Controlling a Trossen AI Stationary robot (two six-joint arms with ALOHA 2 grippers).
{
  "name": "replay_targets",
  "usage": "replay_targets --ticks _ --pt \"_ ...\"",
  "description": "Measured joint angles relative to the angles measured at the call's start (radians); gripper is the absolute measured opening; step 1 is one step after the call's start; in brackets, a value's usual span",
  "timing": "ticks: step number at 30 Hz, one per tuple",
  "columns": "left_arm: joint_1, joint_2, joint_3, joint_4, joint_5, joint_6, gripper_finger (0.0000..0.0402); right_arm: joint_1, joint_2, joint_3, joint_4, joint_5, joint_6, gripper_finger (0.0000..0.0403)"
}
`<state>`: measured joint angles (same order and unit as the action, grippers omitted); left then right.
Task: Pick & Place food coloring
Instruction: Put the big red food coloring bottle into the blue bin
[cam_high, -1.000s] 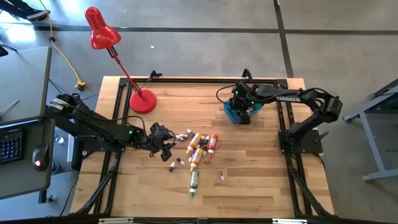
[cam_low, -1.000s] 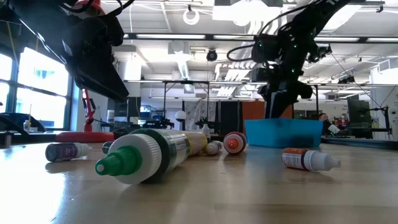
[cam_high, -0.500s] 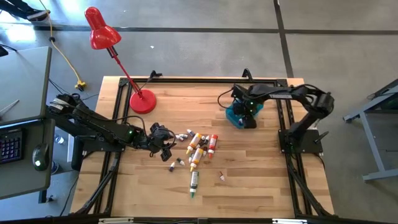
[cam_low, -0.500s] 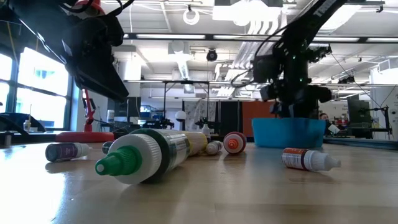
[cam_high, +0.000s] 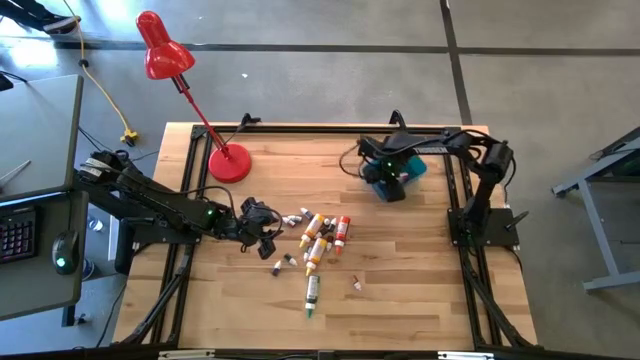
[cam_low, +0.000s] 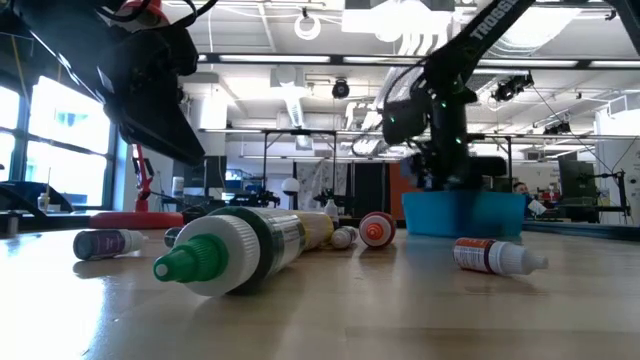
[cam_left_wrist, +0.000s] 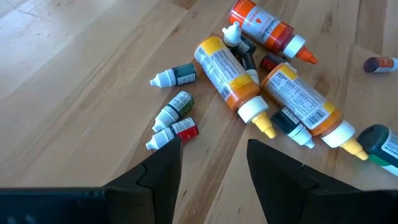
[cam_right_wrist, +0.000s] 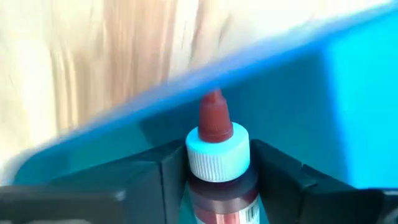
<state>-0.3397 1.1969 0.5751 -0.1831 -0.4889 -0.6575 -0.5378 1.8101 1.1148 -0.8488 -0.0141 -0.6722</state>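
Two arms showed in the high view: the left gripper (cam_high: 268, 228) sat low over the wooden table (cam_high: 400, 290) just beside the pile of food coloring bottles (cam_high: 320, 240), while the right gripper (cam_high: 388, 184) hung over the blue bin (cam_high: 412, 168) near the far right corner. A red desk lamp (cam_high: 160, 50) stood at the far left.

Low view put a green-tipped tube (cam_low: 235, 250) lying on its side up front, a small white-capped bottle (cam_low: 497, 257) off to the right, and the bin (cam_low: 465, 213) behind with the right arm coming down at it.

Left wrist view had its fingers (cam_left_wrist: 161, 171) spread apart with nothing between them, two yellow-orange bottles (cam_left_wrist: 233, 78) and a red one (cam_left_wrist: 267, 28) lying just ahead.

Right wrist view: fingers (cam_right_wrist: 152, 177) pinched a dark red bottle (cam_right_wrist: 217, 158) with a white collar, its tip pointing at the bin wall (cam_right_wrist: 360, 112).
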Motion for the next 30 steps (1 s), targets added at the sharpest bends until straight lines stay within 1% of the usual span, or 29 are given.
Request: replay_targets --ticks 2,8,13,17,23,27,30 --pt "0.0 0.0 0.0 0.0 0.0 0.0 0.0179 -0.006 -0.004 0.031 0.003 -0.03 -0.001 0.0141" --pt "0.0 0.0 0.0 -0.002 0.003 0.005 0.0179 -0.007 -0.004 0.084 0.014 -0.018 0.022 0.0141" --pt "0.0 0.0 0.0 0.0 0.008 0.025 0.0179 -0.007 -0.004 0.141 -0.004 -0.032 0.087 0.0142" --pt "0.0 0.0 0.0 0.0 0.008 0.025 0.0179 -0.007 -0.004 0.215 -0.003 -0.083 0.096 0.0147" --pt "0.0 0.0 0.0 0.001 0.009 0.025 0.0179 -0.019 -0.006 0.316 0.0 -0.141 0.116 0.0141" --pt "0.0 0.0 0.0 0.001 0.009 0.025 0.0179 -0.047 -0.057 0.315 -0.001 -0.269 0.139 0.0145" --pt "0.0 0.0 0.0 0.001 0.009 0.021 0.0179 -0.072 -0.138 0.281 -0.013 -0.284 0.172 0.0146"
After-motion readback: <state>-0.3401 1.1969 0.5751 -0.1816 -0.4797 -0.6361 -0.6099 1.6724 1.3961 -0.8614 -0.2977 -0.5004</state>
